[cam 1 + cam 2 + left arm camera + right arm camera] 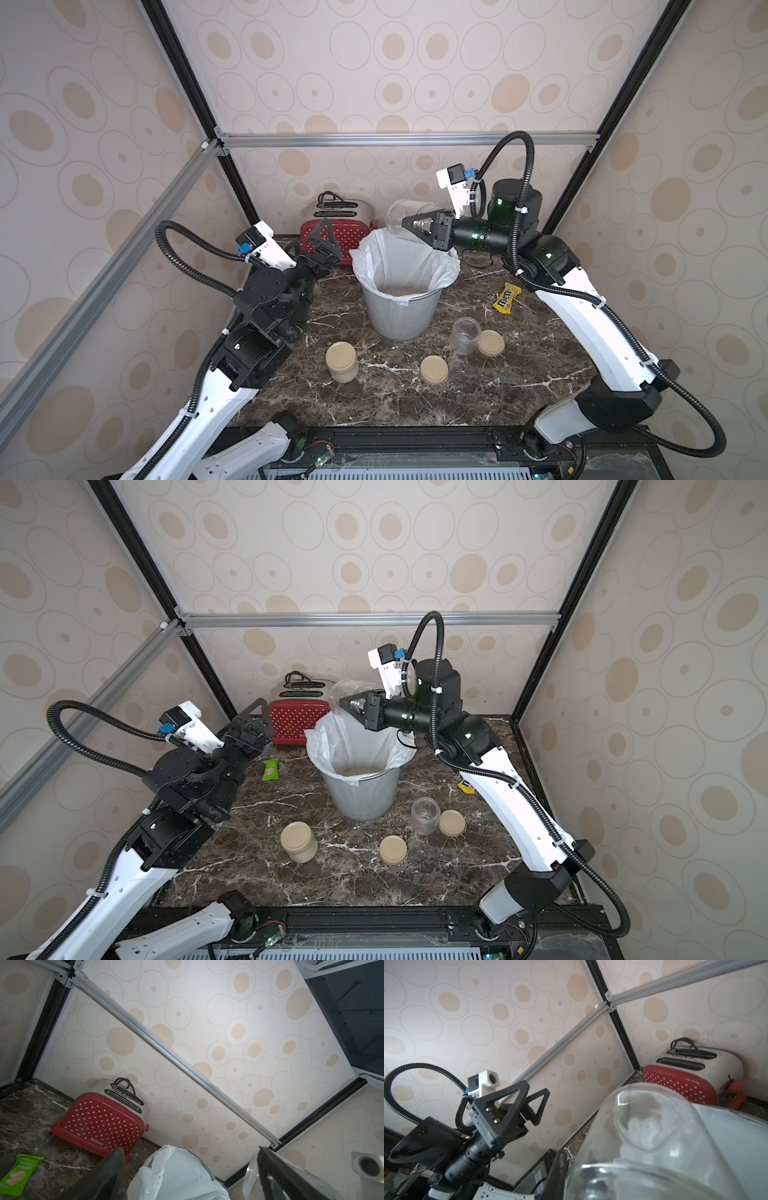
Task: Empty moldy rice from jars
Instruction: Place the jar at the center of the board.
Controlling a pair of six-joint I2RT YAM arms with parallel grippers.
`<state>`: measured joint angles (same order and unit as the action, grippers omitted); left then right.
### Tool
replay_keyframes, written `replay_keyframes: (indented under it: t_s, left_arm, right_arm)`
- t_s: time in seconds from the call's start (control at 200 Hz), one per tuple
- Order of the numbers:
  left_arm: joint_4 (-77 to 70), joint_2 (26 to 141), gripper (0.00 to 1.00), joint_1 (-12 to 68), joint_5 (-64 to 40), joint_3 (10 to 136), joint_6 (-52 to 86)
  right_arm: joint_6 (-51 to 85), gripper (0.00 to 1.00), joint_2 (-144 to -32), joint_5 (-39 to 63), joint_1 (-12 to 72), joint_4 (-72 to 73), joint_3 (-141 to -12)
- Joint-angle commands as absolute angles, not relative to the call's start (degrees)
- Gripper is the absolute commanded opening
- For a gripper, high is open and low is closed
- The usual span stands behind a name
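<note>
My left arm (266, 299) sits folded at the left edge of the dark marble bench (374, 399), wrist raised, jaws spread wide and empty beside the grey mesh bin with white liner (399, 320). In front stands a lidded squat glass jar (341, 361), pale inside. Off-white loose rice (401, 291) lies in the bin. My right arm (582, 316) reaches level over the rim, jaws clenched on a clear open jar (399, 212), tipped and looking empty.
</note>
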<state>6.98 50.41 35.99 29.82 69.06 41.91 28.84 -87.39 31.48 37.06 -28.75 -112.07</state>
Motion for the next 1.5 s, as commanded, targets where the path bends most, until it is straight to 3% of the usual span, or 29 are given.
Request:
replay_keyframes:
  t_s: [0.0, 0.396, 0.796, 1.067, 1.497]
  left_arm:
    - [9.4, 49.58, 0.99, 35.68, 31.86, 69.1, 39.48]
    - [10.02, 49.38, 0.99, 35.74, 31.53, 67.51, 40.4]
    - [10.23, 49.31, 0.99, 35.73, 31.34, 66.44, 41.73]
    - [10.71, 48.36, 0.99, 35.64, 31.52, 65.42, 42.21]
    - [11.69, 45.62, 0.99, 35.71, 33.48, 63.11, 42.47]
  right_arm:
    - [26.17, 0.0, -86.38, 35.92, 37.24, -41.98, -114.73]
    - [19.38, 0.0, -79.23, 33.63, 41.59, -55.88, -105.78]
    - [16.01, 0.0, -75.4, 23.67, 51.14, -54.59, -92.87]
    - [4.94, 0.0, -82.5, 19.54, 60.23, -60.51, -93.53]
    - [-0.42, 0.0, -98.51, 11.39, 66.83, -69.98, -97.82]
